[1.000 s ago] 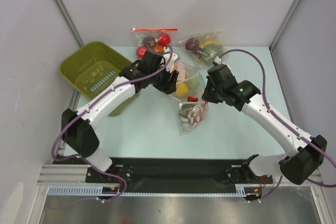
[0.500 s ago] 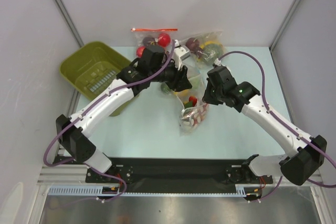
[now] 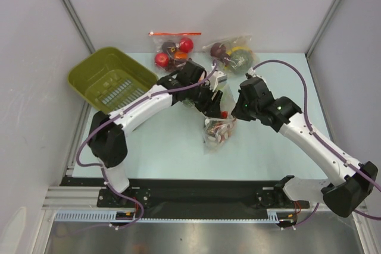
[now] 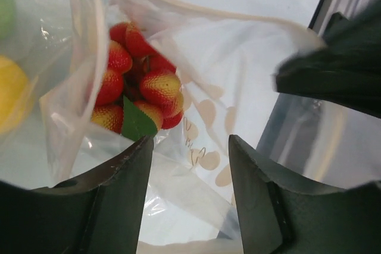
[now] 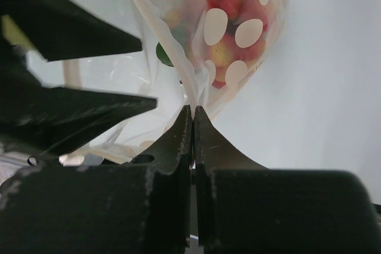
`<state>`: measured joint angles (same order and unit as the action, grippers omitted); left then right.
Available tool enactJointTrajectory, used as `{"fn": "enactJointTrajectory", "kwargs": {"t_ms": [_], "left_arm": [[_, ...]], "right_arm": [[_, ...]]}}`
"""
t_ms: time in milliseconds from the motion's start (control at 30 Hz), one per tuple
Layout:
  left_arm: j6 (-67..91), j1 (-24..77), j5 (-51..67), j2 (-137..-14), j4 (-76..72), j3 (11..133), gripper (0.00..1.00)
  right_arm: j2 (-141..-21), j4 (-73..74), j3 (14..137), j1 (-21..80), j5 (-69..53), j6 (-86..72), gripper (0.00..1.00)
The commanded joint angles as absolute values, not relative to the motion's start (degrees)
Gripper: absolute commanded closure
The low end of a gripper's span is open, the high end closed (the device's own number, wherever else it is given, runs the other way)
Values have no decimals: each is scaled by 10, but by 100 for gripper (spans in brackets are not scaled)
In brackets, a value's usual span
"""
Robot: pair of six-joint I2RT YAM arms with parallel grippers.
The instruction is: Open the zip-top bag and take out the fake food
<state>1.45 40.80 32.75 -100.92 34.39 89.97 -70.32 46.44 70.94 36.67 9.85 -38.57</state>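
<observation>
**Top view, left to right**

1. Green basket (image 3: 110, 78): at 10 o'clock on the table (image 3: 155, 153).
2. Red-zip bag (image 3: 174, 49): clear, at 12 o'clock on the rear edge, with round fruit inside.
3. Left gripper (image 3: 214, 104): over the table centre, at the mouth of item 4. In the wrist view its 2 fingers stand wide apart, with bag film between them, unpinched.
4. Zip-top bag (image 3: 217, 130): at the table centre, mouth open toward 12 o'clock.
5. Fake food (image 4: 140, 87): red strawberry pieces and 1 green leaf, clustered inside item 4.
6. Fruit bag (image 3: 232, 52): clear, at 1 o'clock on the rear edge.
7. Right gripper (image 5: 191, 114): at 3 o'clock of the bag mouth, fingers pressed together on a fold of the bag's rim.
</observation>
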Motion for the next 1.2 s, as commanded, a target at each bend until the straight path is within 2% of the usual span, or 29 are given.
{"fn": "enactJointTrajectory", "kwargs": {"t_ms": [0,133,267,500,700,833,867,967,1167], "left_arm": [[6,422,311,-1047,373,960,40],[2,446,278,-1082,384,984,37],[3,450,277,-1093,373,968,37],[2,456,359,-1047,297,912,35],[2,457,315,-1092,317,918,34],[-24,455,189,-1093,354,934,34],[-24,455,119,-1089,358,934,33],[-26,453,14,-1074,366,932,31],[-40,453,-121,-1058,386,937,31]], "right_arm": [[-676,460,702,369,110,-396,100],[-671,452,693,371,108,-402,100],[-665,440,673,373,105,-410,100],[-659,426,657,374,101,-417,100],[-658,439,671,374,106,-409,100],[-649,449,681,374,119,-408,100],[-645,448,682,374,123,-408,100],[-633,444,679,374,135,-413,100],[-628,420,659,389,137,-410,100]]}}
